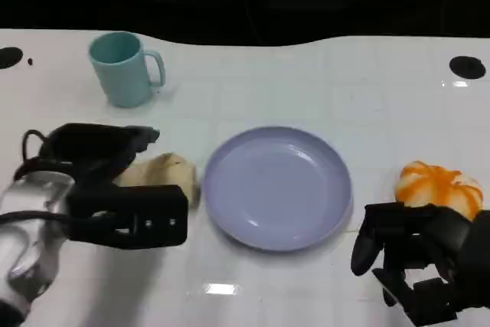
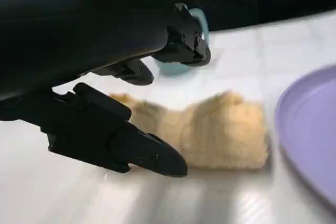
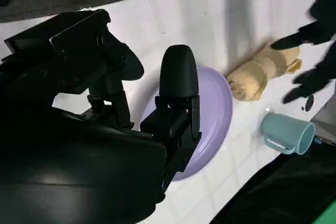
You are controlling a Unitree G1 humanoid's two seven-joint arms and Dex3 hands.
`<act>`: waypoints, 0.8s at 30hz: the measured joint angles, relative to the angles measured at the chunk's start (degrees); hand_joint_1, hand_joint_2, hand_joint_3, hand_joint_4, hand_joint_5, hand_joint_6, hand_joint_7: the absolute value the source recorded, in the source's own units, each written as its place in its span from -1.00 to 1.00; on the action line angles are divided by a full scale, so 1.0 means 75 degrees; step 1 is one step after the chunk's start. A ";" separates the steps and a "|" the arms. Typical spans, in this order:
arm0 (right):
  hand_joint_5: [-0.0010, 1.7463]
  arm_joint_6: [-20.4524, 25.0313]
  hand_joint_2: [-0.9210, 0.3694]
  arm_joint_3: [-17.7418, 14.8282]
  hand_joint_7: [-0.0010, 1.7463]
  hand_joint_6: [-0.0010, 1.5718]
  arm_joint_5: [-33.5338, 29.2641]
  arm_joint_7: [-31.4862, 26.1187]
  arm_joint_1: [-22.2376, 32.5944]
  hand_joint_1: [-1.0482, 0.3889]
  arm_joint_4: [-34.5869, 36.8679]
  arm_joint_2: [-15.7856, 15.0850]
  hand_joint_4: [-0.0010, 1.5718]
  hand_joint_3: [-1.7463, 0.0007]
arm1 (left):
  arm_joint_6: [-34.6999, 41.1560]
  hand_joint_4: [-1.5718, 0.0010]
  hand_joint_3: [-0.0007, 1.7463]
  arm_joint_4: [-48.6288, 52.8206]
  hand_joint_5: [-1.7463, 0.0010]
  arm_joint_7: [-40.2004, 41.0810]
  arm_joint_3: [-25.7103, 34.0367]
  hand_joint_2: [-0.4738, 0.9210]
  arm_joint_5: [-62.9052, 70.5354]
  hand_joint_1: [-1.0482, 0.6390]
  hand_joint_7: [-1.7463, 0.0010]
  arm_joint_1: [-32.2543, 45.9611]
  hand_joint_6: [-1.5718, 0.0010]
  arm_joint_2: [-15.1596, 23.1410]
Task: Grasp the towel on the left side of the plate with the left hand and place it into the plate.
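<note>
Fingers [image 2: 152,156] above towel [image 2: 220,135], seemingly untouched; head view hides gap.

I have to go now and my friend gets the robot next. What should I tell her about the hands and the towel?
Left hand: open, fingers spread above the towel, not gripping it yet.
Right hand: holds nothing, resting beside the plate, close to an orange thing.
The towel lies on the table, left of the plate, which has nothing in it.
Under way: the reach. Left: grip, lift, put the towel in the plate.
</note>
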 measured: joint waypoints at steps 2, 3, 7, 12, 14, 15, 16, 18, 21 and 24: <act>0.92 0.0041 -0.47 -0.0008 0.64 -0.11 0.0003 -0.0008 0.0031 0.54 -0.0056 -0.0002 -0.12 -0.24 | -0.0076 0.32 -0.98 0.0794 0.87 0.0044 -0.0292 1.00 0.0080 -0.42 0.98 -0.0331 0.47 -0.0231; 0.92 0.0044 -0.47 -0.0009 0.64 -0.11 0.0010 -0.0008 0.0040 0.54 -0.0067 -0.0001 -0.12 -0.24 | -0.0096 0.32 -0.97 0.1174 0.89 0.0062 -0.0416 1.00 0.0104 -0.42 0.99 -0.0502 0.46 -0.0345; 0.92 0.0045 -0.47 -0.0015 0.64 -0.10 0.0012 -0.0007 0.0044 0.53 -0.0072 -0.0002 -0.12 -0.24 | -0.0190 0.24 -0.94 0.2468 0.88 0.0184 -0.0647 1.00 0.0070 -0.38 0.96 -0.1200 0.39 -0.0682; 0.93 0.0055 -0.46 -0.0033 0.64 -0.10 0.0020 -0.0006 0.0048 0.53 -0.0090 -0.0003 -0.12 -0.24 | -0.0668 -0.12 -0.87 0.3955 0.71 0.0896 -0.0725 1.00 -0.0099 -0.19 0.88 -0.1560 0.01 -0.1014; 0.92 0.0051 -0.47 -0.0033 0.64 -0.11 0.0018 -0.0005 0.0048 0.53 -0.0091 -0.0003 -0.12 -0.24 | -0.0830 -0.19 -0.84 0.4363 0.41 0.1297 -0.0713 1.00 -0.0238 -0.09 0.91 -0.1623 -0.22 -0.1112; 0.92 0.0051 -0.47 -0.0032 0.64 -0.11 0.0018 -0.0004 0.0048 0.53 -0.0091 -0.0003 -0.11 -0.24 | -0.0912 -0.06 -0.85 0.4515 -0.30 0.1515 -0.0702 1.00 -0.0281 -0.04 0.87 -0.1646 -0.41 -0.1150; 0.92 0.0049 -0.47 -0.0033 0.64 -0.10 0.0019 -0.0004 0.0049 0.53 -0.0092 -0.0003 -0.11 -0.24 | -0.1009 -0.01 -0.84 0.4628 -0.64 0.1759 -0.0691 1.00 -0.0330 -0.02 0.62 -0.1655 -0.39 -0.1175; 0.92 0.0047 -0.46 -0.0033 0.64 -0.11 0.0019 -0.0004 0.0052 0.52 -0.0092 -0.0003 -0.11 -0.24 | -0.1246 -0.04 -0.65 0.4808 -0.92 0.2218 -0.0686 0.99 -0.0382 0.01 -0.50 -0.1654 0.01 -0.1179; 0.92 0.0046 -0.46 -0.0036 0.64 -0.11 0.0020 -0.0004 0.0057 0.52 -0.0092 -0.0003 -0.12 -0.24 | -0.1682 -0.02 -0.51 0.4970 -0.99 0.2722 -0.0690 0.95 -0.0415 0.00 -0.69 -0.1579 0.16 -0.1175; 0.92 0.0046 -0.46 -0.0038 0.63 -0.11 0.0021 -0.0002 0.0057 0.52 -0.0092 -0.0003 -0.13 -0.24 | -0.1977 0.00 -0.57 0.4975 -1.00 0.3114 -0.0667 0.97 -0.0486 -0.03 -0.94 -0.1483 0.31 -0.1156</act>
